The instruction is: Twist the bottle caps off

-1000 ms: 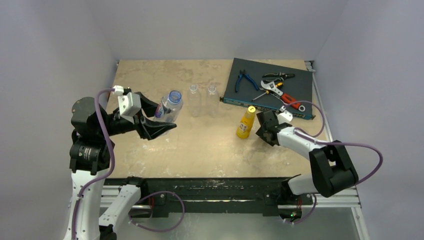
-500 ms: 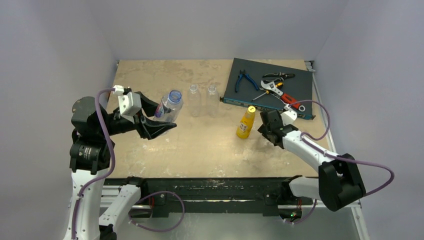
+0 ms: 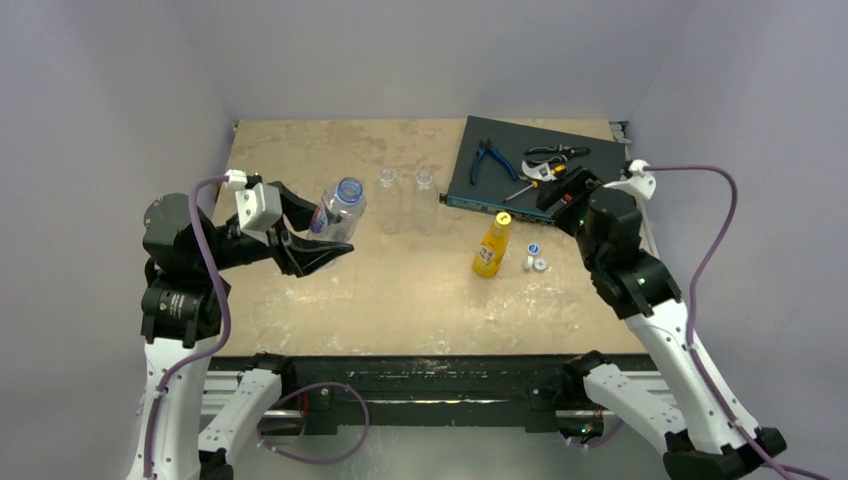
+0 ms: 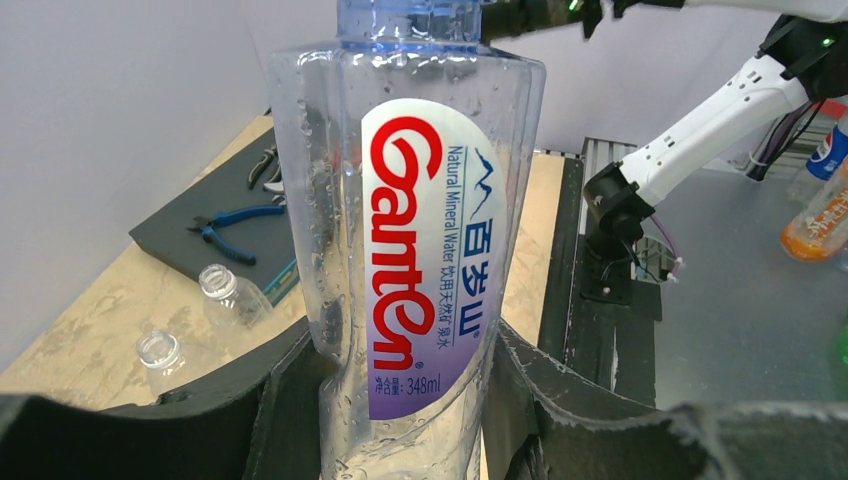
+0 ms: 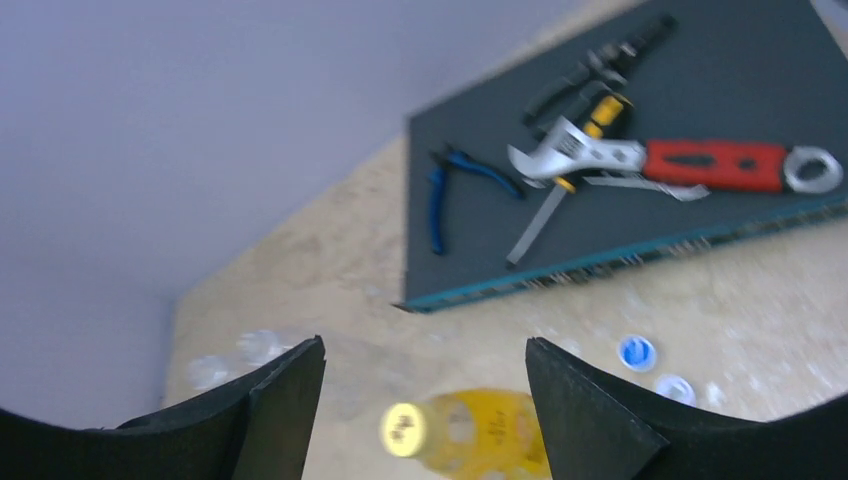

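Risen off the desk by the loose caps, right end effector [image 5: 424, 360] gapes empty; left end effector [image 4: 400, 410] clamps clear bottle [image 4: 420, 200] upright.

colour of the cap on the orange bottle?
Yellow. The cap on the orange bottle shows best in the right wrist view, slightly blurred.

Water bottle [image 4: 322, 180] of clear glossy plastic with a smooth shiny label [image 4: 430, 260]; left end effector [image 4: 410, 425] of matt black, rough-edged plastic; matt, mottled beige desk [image 3: 400, 290]; bright metal wrench [image 5: 650, 160] with red grip on a dark matt pad [image 5: 740, 90].
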Action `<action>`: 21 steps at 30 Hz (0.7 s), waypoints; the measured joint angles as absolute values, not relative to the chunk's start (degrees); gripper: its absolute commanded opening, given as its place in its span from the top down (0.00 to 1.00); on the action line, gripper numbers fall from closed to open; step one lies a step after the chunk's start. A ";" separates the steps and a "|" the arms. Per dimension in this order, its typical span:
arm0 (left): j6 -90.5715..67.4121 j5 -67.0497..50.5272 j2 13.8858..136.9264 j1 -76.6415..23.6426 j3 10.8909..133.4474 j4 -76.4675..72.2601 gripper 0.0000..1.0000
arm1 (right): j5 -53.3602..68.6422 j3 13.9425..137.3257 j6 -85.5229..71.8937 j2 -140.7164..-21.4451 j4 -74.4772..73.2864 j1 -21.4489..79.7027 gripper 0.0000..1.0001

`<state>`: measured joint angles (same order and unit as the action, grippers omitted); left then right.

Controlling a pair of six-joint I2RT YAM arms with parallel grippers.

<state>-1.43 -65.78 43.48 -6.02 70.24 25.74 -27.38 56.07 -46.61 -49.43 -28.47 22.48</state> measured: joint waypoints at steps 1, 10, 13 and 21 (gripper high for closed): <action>-1.91 -65.78 43.46 -6.02 69.87 24.82 1.00 | -25.91 58.33 -44.99 -48.47 -27.88 22.81 0.21; -6.24 -65.32 44.31 -6.02 67.46 19.79 1.00 | 3.27 77.67 -30.28 -55.33 -11.18 34.30 0.18; -6.92 -65.30 44.34 -6.02 67.46 19.16 1.00 | 11.79 79.50 -27.53 -58.89 -5.56 39.57 0.18; -7.51 -65.30 44.25 -6.02 67.46 18.46 1.00 | 18.76 84.20 -22.46 -70.70 3.03 53.12 0.18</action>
<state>-7.51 -65.30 44.25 -6.02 67.46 18.46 18.76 84.20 -22.46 -70.70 3.03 53.12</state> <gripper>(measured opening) 0.480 0.819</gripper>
